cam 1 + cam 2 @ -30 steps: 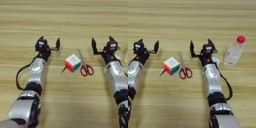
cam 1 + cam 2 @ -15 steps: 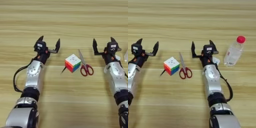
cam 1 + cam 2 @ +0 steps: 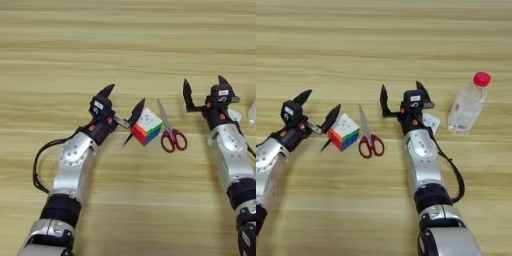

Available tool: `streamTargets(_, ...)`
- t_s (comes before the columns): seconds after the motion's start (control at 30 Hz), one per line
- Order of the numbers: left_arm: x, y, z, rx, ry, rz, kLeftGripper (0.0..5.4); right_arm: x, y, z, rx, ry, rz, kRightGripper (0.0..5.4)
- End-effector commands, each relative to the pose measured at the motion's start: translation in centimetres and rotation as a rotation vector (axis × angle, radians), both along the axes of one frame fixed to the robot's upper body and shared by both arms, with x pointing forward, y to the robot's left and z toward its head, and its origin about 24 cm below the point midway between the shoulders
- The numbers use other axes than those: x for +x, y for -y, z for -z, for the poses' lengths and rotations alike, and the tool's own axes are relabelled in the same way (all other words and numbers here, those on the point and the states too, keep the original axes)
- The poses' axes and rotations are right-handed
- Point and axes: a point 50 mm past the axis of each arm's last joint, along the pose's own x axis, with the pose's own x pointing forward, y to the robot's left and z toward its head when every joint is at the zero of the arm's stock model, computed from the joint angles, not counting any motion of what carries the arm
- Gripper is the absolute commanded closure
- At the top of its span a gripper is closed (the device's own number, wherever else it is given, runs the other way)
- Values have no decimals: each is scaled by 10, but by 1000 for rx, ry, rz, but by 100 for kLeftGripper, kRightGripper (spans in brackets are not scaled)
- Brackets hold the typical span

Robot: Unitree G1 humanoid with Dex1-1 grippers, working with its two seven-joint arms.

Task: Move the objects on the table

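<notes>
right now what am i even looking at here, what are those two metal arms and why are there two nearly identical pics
Those are the two arms of a humanoid robot, seen from a stereo camera on its head looking down at a wooden table. The two pictures are its left eye and right eye, so they show one scene, slightly shifted sideways.

Each arm ends in a gripper with two black fingers. The left gripper is open, one fingertip right beside the puzzle cube. The right gripper is open too, over the table further right. Neither holds anything.

On the table: the cube, red-handled scissors just right of it, a thin black stick poking out beside the cube, and a clear bottle with a red cap, seen whole only in the right eye view. Something white lies partly hidden behind the right arm.
</notes>
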Motion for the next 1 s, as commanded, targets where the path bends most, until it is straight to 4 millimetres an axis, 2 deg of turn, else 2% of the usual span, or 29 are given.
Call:
streamTargets(0.03, -4, 5, 4, 15, -26, 45, 0, 4, -2, -4, -8, 16, -7, 1)
streamTargets(0.6, -14, 21, 12, 58, -43, 150, 0, 6, -2, -2, -10, 7, -10, 1)
streamTargets(1.0, -16, 23, 18, 91, -62, 168, 0, 6, -1, -1, -9, 3, -11, 1)
